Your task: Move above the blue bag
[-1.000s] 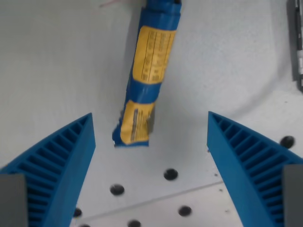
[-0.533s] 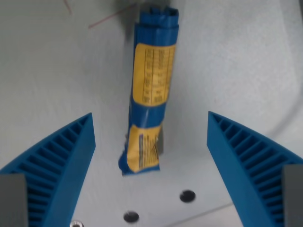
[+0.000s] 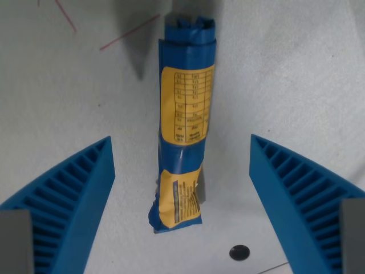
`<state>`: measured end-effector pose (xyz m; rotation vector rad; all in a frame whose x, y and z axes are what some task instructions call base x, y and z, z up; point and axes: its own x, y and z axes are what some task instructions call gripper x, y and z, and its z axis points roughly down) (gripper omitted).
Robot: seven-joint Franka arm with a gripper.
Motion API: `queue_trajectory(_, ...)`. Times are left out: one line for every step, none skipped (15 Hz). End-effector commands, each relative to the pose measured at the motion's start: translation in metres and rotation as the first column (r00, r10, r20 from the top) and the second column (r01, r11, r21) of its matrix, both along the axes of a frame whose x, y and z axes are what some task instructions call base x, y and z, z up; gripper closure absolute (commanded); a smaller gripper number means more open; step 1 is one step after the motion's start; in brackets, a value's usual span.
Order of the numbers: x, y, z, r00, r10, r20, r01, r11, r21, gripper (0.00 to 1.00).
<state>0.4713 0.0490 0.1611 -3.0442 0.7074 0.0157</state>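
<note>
Pincer (image 3: 181, 188) open wide, its two ribbed blue fingers (image 3: 68, 194) well apart at the wrist view's left and right, nothing between them but the bag (image 3: 183, 125). Over the last second the whole scene has slid down the view, most of the holes (image 3: 239, 252) dropping out: the camera has advanced along the bag, not the bag itself. The bag now lies nearly centred between the fingers, so I judge the move above it close to done. It is a rolled blue packet with yellow printed labels, lying lengthwise on the white table (image 3: 285, 74), crumpled at both ends.
</note>
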Motion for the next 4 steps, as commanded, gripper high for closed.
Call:
queue_trajectory(-0.0022,-0.0007,-0.0042,0.996,-0.048,0.076,0.052,0.997,-0.049,0.00)
queue_trajectory(-0.0022,-0.0005,-0.0047,0.996,-0.044,0.076,0.048,0.998,-0.050,0.00)
queue_trajectory(-0.0023,-0.0003,-0.0052,0.996,-0.040,0.076,0.044,0.998,-0.050,0.00)
queue_trajectory(-0.0023,-0.0003,-0.0052,0.996,-0.040,0.076,0.044,0.998,-0.050,0.00)
